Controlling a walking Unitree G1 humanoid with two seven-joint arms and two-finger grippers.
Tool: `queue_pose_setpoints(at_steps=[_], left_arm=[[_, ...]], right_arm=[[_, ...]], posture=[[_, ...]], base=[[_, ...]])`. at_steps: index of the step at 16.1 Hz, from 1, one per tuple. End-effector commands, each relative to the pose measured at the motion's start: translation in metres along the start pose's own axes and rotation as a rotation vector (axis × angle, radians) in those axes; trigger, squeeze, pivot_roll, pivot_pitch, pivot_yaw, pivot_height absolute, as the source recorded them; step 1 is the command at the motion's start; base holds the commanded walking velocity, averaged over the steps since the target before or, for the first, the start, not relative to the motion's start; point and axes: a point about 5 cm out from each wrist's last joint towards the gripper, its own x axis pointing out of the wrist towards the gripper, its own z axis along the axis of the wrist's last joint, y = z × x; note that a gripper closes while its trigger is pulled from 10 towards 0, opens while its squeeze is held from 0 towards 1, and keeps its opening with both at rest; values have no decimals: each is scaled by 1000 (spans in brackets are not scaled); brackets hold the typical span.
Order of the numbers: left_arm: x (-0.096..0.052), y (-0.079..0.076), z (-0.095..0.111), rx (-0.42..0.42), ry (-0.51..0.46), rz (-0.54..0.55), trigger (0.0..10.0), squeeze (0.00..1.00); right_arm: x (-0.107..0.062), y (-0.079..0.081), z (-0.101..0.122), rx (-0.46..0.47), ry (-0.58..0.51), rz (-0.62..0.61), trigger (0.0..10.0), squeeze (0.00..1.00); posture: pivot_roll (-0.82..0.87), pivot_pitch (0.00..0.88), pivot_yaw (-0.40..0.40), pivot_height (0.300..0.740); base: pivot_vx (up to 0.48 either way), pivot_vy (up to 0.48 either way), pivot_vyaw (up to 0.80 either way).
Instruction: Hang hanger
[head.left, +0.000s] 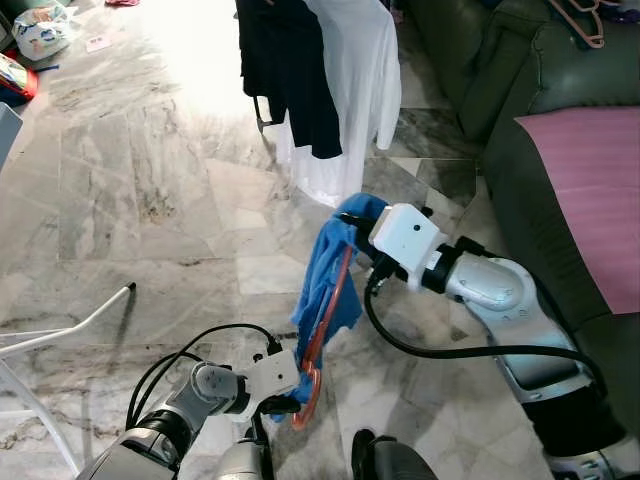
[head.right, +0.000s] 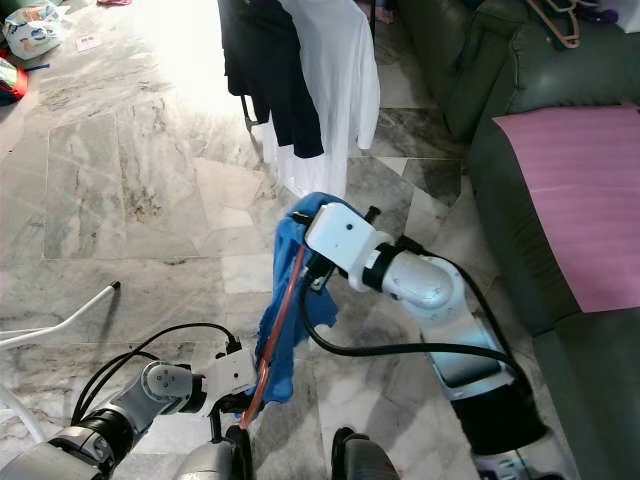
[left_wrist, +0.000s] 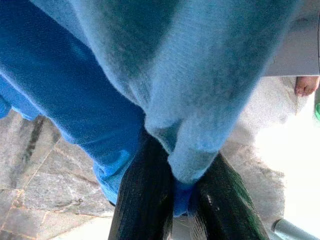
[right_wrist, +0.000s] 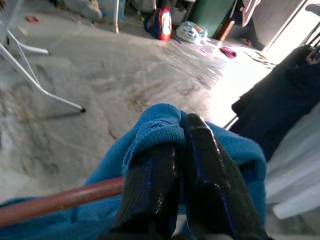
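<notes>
A blue cloth (head.left: 330, 275) hangs draped over an orange-red hanger (head.left: 322, 340) above the marble floor. My right gripper (head.left: 352, 222) is shut on the top of the blue cloth, pinching a fold with the hanger's bar (right_wrist: 60, 200) just beneath its fingers (right_wrist: 200, 165). Lower down, my left gripper (head.left: 292, 398) is shut on the cloth's bottom edge by the hanger's lower end; in the left wrist view its fingers (left_wrist: 145, 200) pinch the blue fabric (left_wrist: 190, 165).
A black garment (head.left: 290, 70) and a white one (head.left: 350, 90) hang straight ahead. A dark green sofa (head.left: 520, 130) with a pink cushion (head.left: 590, 190) stands on the right. A white rack leg (head.left: 85, 320) lies on the left floor. Bags (head.left: 40, 30) sit far left.
</notes>
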Motion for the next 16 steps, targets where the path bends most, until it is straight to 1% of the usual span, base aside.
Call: queue_pose_setpoints(at_steps=[1, 2, 3, 4, 5, 6, 7, 8, 9, 10, 11, 12, 13, 15, 16], left_arm=[[0, 11, 18, 9, -71, 42, 10000, 0], [0, 11, 19, 10, -71, 42, 10000, 0], [0, 11, 18, 11, -70, 42, 10000, 0], [0, 10, 18, 11, -69, 42, 10000, 0], [1, 10, 18, 11, -68, 41, 10000, 0], [1, 9, 18, 12, -68, 40, 10000, 0], [1, 9, 17, 13, -66, 39, 10000, 0], [1, 9, 17, 14, -62, 38, 10000, 0], [1, 9, 17, 15, -62, 38, 10000, 0], [1, 9, 17, 15, -62, 38, 10000, 0], [1, 9, 18, 15, -61, 39, 10000, 0], [1, 10, 18, 16, -60, 39, 10000, 0], [0, 11, 18, 17, -59, 42, 10000, 0], [-1, 14, 19, 23, -58, 64, 10000, 0], [-3, 16, 19, 28, -53, 81, 10000, 0]], right_arm=[[10, 45, 1, 124, -44, 252, 0, 0], [9, 47, 1, 143, -49, 271, 0, 0], [5, 51, 3, 225, -70, 308, 0, 0], [4, 51, 2, 241, -71, 309, 0, 0], [4, 50, -2, 223, -51, 288, 2902, 0], [4, 46, -8, 225, -23, 247, 10000, 0], [4, 41, -13, 223, -3, 204, 10000, 1000], [2, 33, -17, 198, 24, 145, 10000, 1000], [-3, 19, -25, 111, 77, 51, 10000, 1000], [-3, 19, -25, 111, 77, 51, 10000, 1000], [-14, -7, -33, -34, 132, -121, 10000, 1000], [-18, -17, -34, -36, 140, -200, 10000, 1000], [-27, -32, -36, -69, 156, -302, 10000, 1000], [-39, -48, -42, -56, 182, -430, 10000, 1000], [-43, -52, -48, -65, 224, -467, 10000, 1000]], posture=[[-41, 275, 64, 740], [-39, 274, 64, 740], [-38, 274, 64, 740], [-39, 275, 65, 740], [-38, 276, 65, 740], [-38, 276, 65, 740], [-41, 277, 64, 740], [-41, 276, 64, 740], [-41, 276, 64, 740], [-41, 276, 64, 740], [-42, 276, 64, 740], [-42, 276, 64, 740], [-47, 276, 67, 740], [-47, 276, 67, 740], [-52, 277, 75, 740]], base=[[0, 0, 0], [0, 0, 0], [0, 0, 0], [0, 0, 0], [0, 0, 0], [0, 0, 0], [0, 0, 0], [0, 0, 0], [0, 0, 0], [0, 0, 0], [0, 0, 0], [0, 0, 0], [0, 0, 0], [0, 0, 0], [0, 0, 0]])
